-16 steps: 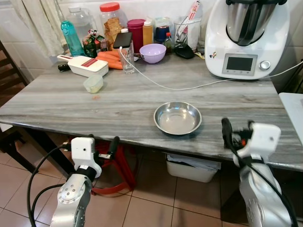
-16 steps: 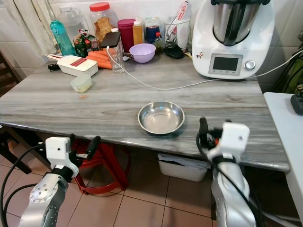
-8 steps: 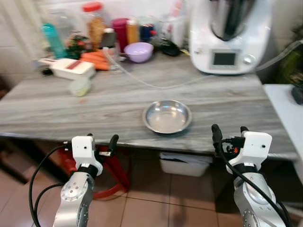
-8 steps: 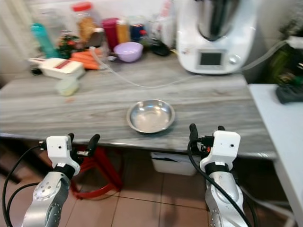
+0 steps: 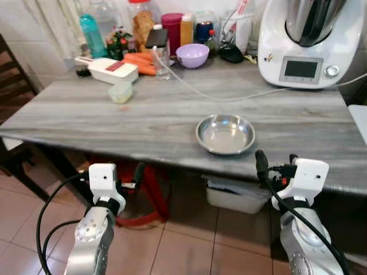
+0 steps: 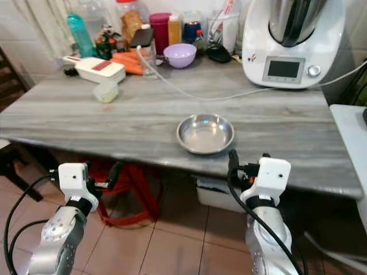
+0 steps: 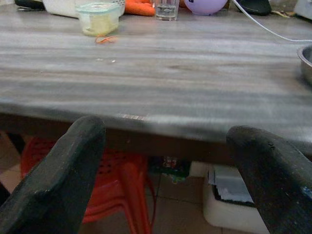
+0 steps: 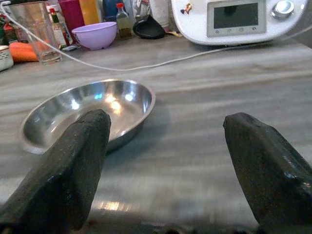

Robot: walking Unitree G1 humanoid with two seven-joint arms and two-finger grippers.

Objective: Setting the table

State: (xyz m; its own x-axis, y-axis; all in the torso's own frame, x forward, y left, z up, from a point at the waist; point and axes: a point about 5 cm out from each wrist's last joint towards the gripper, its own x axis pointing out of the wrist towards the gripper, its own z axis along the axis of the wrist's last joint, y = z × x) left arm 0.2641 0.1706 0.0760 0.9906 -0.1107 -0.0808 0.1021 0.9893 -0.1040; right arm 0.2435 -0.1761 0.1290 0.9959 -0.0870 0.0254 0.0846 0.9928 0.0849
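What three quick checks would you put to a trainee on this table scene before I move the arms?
1. True or false: the steel bowl is empty.
2. Which gripper is nearer the bowl: A, the left gripper, or B, the right gripper?
3. Fill in: the white cable runs across the table from the ____ resting on top of the drinking glass.

Key: 1 true. 2 B; it hangs open just off the near table edge by the bowl. 3 phone.

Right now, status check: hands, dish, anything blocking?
Both hands open, empty: left hand below the table edge, right hand at the edge. Round steel dish empty on grey table, just ahead of right hand. Nothing between.
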